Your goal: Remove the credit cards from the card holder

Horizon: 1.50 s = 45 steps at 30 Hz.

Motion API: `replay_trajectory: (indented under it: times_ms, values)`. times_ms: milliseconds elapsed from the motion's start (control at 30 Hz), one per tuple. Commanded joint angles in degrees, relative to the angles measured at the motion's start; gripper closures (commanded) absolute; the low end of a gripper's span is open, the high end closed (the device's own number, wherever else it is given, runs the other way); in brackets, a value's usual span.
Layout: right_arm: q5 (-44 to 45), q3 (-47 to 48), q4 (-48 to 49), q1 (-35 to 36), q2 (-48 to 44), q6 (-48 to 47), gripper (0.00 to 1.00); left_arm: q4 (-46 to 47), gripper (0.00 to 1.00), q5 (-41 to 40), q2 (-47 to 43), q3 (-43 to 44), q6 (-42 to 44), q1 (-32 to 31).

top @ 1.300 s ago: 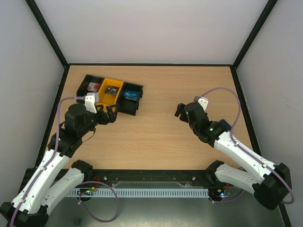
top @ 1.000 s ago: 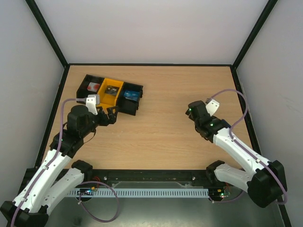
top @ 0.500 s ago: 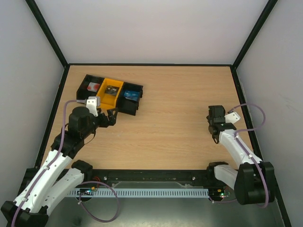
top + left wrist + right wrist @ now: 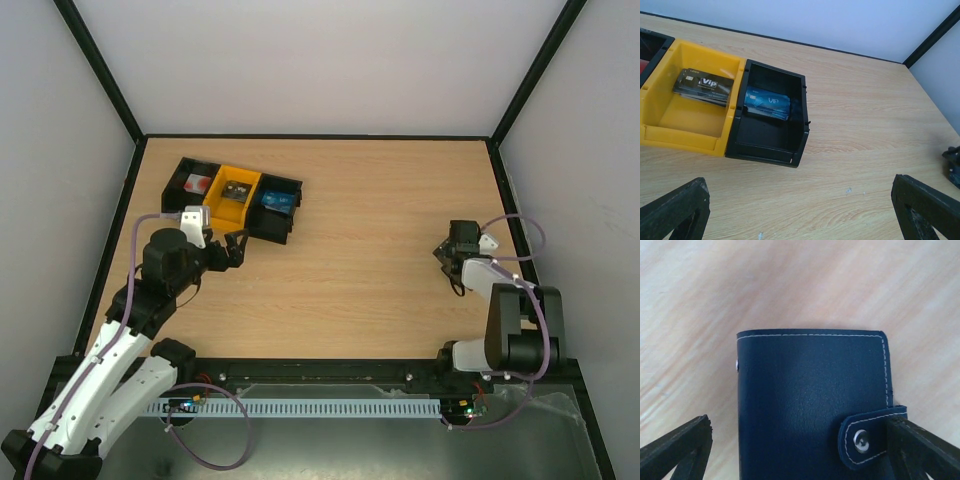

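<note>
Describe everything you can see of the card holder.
The card holder is a dark blue wallet, leather-like, with white stitching along its edges. A strap with a metal snap wraps over its right edge and looks fastened, so it is closed. A rivet sits on its left edge. It lies flat on the wooden table, between the open fingers of the right gripper; whether they touch it cannot be told.

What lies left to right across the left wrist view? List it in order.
In order: yellow bin holding black VIP cards → black bin holding a blue VIP card → gripper finger at the lower right corner.
</note>
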Motion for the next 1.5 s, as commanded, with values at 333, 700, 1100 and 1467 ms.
replay_trajectory:
  times_ms: [333, 700, 1100, 1467]
  values:
    - [-25.0, 1.2, 6.1, 2.3, 11.8, -5.7, 0.22, 0.7, 0.0, -0.7, -0.8, -0.9, 1.0, 0.2]
    - [-18.6, 2.6, 0.9, 15.0, 12.3, -5.7, 0.26, 0.7, 0.0, -1.4, -0.6, -0.9, 1.0, 0.2]
    - [-12.7, 4.6, -6.4, 33.8, 13.0, -3.4, 0.29, 0.4, 0.0, -1.7, 0.2, -0.9, 1.0, 0.2]
    - [-13.6, 5.1, -9.9, 52.3, 8.6, 1.0, 0.31, -0.4, 0.0, -2.8, 0.8, -0.2, 0.8, 0.2]
